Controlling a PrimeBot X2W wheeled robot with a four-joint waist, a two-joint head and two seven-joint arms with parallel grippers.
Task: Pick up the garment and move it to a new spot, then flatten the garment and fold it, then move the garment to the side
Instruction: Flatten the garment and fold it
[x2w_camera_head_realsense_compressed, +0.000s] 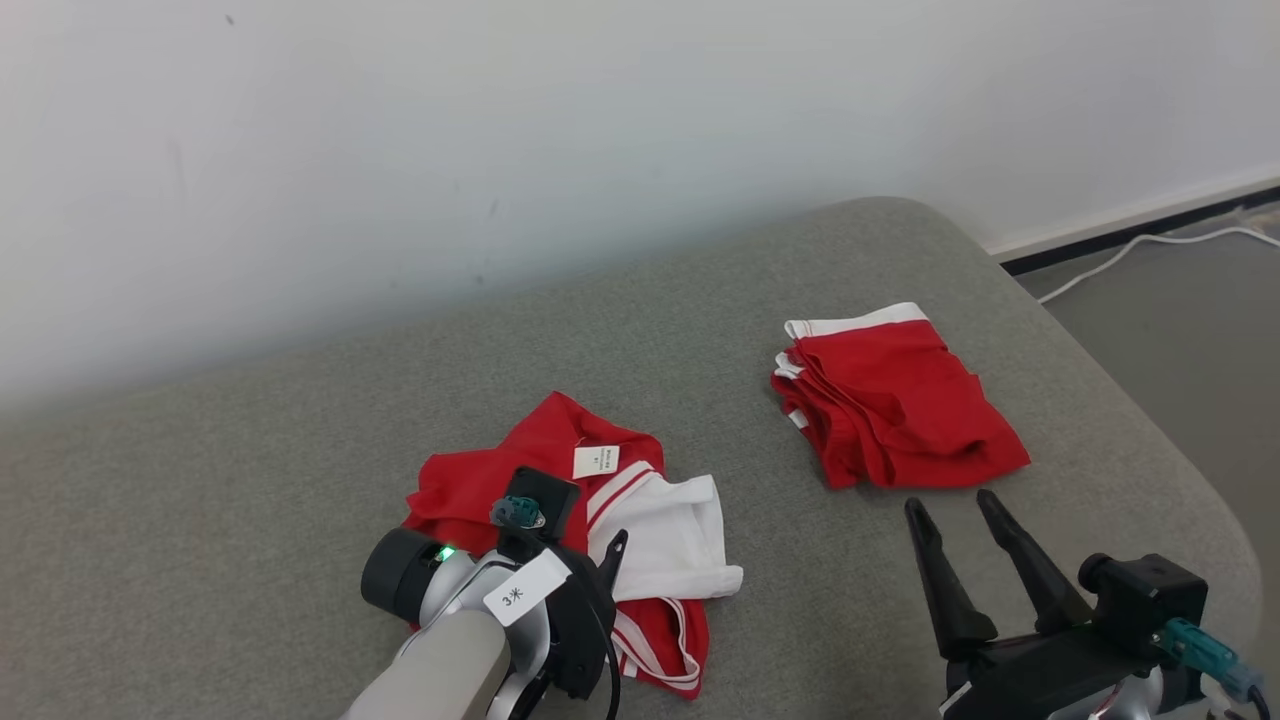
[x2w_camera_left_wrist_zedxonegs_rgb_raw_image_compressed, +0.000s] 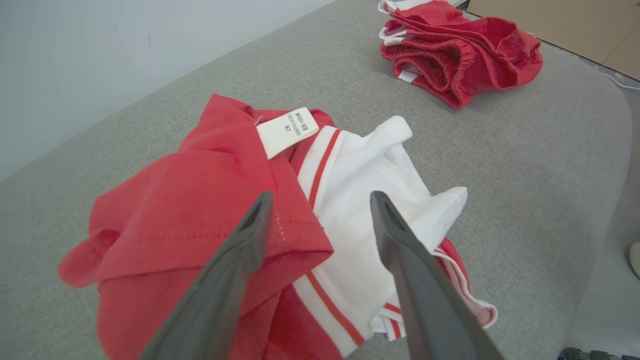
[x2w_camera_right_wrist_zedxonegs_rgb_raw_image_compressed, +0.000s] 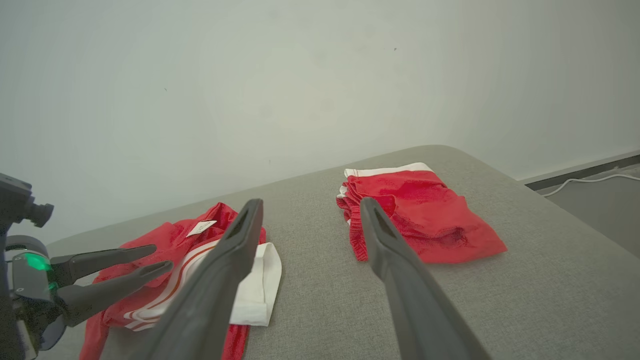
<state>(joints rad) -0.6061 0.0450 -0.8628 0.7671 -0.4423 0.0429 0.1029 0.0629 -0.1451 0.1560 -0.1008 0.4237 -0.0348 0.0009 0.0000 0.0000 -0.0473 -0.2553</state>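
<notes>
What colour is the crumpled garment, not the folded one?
The crumpled garment is red and white with red stripes, clearest in the left wrist view.

garment (x2w_camera_left_wrist_zedxonegs_rgb_raw_image_compressed: 200, 210): soft matt cloth | table (x2w_camera_left_wrist_zedxonegs_rgb_raw_image_compressed: 525, 165): rough grey fabric

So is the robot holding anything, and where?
Nothing is held. The open left gripper hangs over the crumpled red-and-white cloth garment; the right gripper is open too.

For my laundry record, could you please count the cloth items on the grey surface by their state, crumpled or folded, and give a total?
Crumpled red-and-white garment: 1
Folded red pile: 1
Total: 2
</notes>
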